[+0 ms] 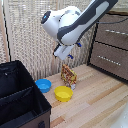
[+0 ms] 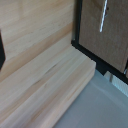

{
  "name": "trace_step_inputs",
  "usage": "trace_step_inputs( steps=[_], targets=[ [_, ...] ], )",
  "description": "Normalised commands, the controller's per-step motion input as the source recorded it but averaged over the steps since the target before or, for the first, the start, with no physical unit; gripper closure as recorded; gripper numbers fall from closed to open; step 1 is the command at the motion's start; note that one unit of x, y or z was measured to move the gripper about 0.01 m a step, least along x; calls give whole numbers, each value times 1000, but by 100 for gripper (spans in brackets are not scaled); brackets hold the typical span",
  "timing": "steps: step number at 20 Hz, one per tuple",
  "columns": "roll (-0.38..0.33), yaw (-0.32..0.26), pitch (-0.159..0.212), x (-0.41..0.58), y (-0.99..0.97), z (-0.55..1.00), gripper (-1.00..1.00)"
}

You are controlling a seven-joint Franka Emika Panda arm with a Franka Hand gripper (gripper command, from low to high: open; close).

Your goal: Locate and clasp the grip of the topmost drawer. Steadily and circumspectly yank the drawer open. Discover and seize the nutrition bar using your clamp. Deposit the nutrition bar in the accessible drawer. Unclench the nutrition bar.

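Hanging just above the nutrition bar [image 1: 69,75], the clamp [image 1: 64,56] has not gripped it, and its fingers stand wide open. The packet stands upright on the wooden table top, directly below the fingers, beside a yellow bowl [image 1: 63,93] and a blue bowl [image 1: 43,85]. The topmost drawer [image 1: 116,18] looks closed, so seemingly every step remains. The packet's print is unreadable.

Pale wood plank table top, beige slatted wall [image 1: 30,35], black bin [image 1: 20,100], perhaps fabric
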Motion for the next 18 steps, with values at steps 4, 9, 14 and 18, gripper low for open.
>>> trace_step_inputs(
  steps=[4, 9, 14, 18],
  targets=[
    [-239, 139, -21, 139, 0, 354, -100],
    [-227, 120, -22, 185, -6, 367, -100],
    [-296, 94, -38, 82, -124, 51, -100],
    [-287, 103, -66, 1, -207, 6, -100]
  ],
)
